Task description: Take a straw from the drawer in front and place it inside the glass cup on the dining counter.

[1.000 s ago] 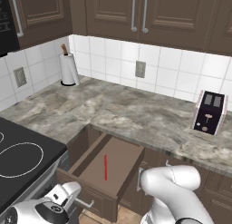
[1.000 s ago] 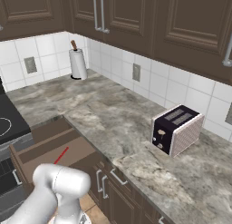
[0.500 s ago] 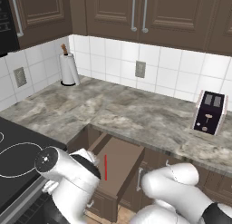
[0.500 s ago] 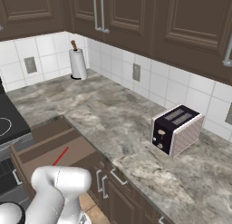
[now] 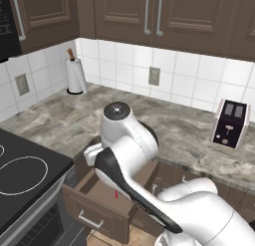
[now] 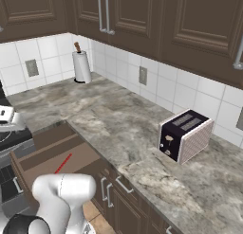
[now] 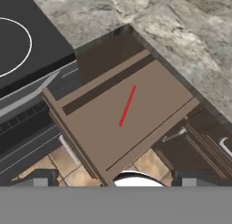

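- Three views to work through, and I start with the left base view: the drawer (image 5: 102,210) is pulled out under the marble worktop (image 5: 60,121), beside the black cooktop (image 5: 25,168). My arm (image 5: 130,155) arches right over it, so I see just a sliver of the straw (image 5: 116,193) on the drawer floor. A paper towel roll (image 5: 75,74) and a toaster (image 5: 229,123) stand against the tiled wall; I can read no lettering on either.
- Right base view now: the drawer's lighter brown inside is clear to see, and the straw lies flat on it, slanted, well apart from the walls. The toaster sits well apart on the worktop, its dark end face showing a lever and a dial but no brand I can make out.
- Hand view: I'm looking down into the open drawer, straw near the middle of the floor. The gripper (image 7: 113,181) hangs high above it with its fingers spread wide and nothing between them.
- My read on handling: the straw looks very light, stiff and smooth, far slimmer than my fingers, so it could roll or skid away. I'd pinch it across its middle, jaws set square to its length, pressing down to the drawer floor.
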